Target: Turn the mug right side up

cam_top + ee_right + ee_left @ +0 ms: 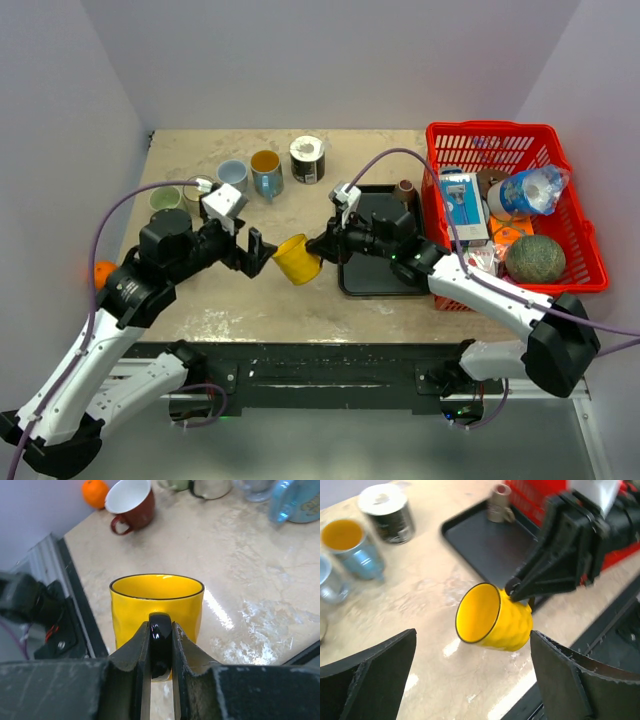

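Observation:
The yellow mug (297, 259) with a black handle (160, 642) is held well above the table, tilted on its side with its mouth toward the left arm. My right gripper (161, 652) is shut on the handle, also shown in the top view (322, 243). In the left wrist view the mug (492, 617) hangs ahead of and between the jaws. My left gripper (257, 251) is open and empty, just left of the mug's rim, not touching it.
A black tray (375, 270) lies right of the mug, with a small brown cup (406, 189) at its far end. Several mugs (266, 172) stand at the back left. A red basket (515, 205) of items is at the right. A red mug (131, 502) and an orange (104, 273) sit at the left edge.

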Available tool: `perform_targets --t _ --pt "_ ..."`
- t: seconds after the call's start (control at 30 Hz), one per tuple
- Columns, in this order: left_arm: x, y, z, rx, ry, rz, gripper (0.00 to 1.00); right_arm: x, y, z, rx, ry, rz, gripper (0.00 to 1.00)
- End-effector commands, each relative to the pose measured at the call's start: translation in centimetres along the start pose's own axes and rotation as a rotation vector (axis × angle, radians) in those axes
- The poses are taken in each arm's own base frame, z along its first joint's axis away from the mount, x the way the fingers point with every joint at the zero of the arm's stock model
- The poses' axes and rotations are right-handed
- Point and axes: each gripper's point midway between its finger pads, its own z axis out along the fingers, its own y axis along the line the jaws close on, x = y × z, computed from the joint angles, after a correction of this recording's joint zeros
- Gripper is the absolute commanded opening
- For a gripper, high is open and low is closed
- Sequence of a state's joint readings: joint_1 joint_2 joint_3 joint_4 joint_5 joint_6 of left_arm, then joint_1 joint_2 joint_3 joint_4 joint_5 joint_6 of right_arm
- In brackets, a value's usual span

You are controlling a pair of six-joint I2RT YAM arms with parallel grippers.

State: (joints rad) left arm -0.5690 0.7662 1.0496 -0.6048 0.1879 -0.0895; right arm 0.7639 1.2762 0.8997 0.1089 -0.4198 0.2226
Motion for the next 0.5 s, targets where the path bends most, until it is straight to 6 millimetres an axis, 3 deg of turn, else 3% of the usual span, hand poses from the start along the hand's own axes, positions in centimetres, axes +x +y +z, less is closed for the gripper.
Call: perform_targets --t 0.0,0.03,0.07,0.13,0.17,0.2,0.3,0.4,0.47 --pt "-2.8 4.1 -1.9 -0.292 -0.093 -0.174 0.99 -7.3 0.0 1.6 0.146 -0.401 0.074 0.00" --pt "-3.1 4.6 -2.1 -0.322 -0.103 -0.193 0.99 -7.1 -0.1 2.2 0.175 -0.424 0.089 0.00" --pt "-3.3 4.6 -2.2 -0.331 -0.114 -0.223 0.99 -5.4 0.6 4.2 0.178 -0.399 0.100 0.00" --pt "-3.5 4.8 -2.5 -0.349 -0.121 -0.245 0.99 -6.1 0.2 5.5 0.252 -0.472 0.118 0.00" --pt "-3.9 4.8 -2.7 -0.349 -0.133 -0.259 0.99 -5.2 1.4 6.9 0.244 -0.461 0.117 0.00" --pt "-3.9 4.7 -2.8 -0.351 -0.126 -0.265 0.99 -4.9 0.7 8.5 0.302 -0.479 0.121 0.00" --pt "-4.2 4.6 -3.3 -0.351 -0.128 -0.269 0.99 -3.4 1.8 12.4 0.328 -0.487 0.116 0.00" --pt "-4.4 4.4 -3.6 -0.343 -0.129 -0.267 0.99 -3.9 2.1 14.1 0.381 -0.549 0.131 0.00" --pt "-4.5 4.2 -3.8 -0.336 -0.124 -0.264 0.99 -2.9 2.0 15.3 0.399 -0.550 0.132 0.00"
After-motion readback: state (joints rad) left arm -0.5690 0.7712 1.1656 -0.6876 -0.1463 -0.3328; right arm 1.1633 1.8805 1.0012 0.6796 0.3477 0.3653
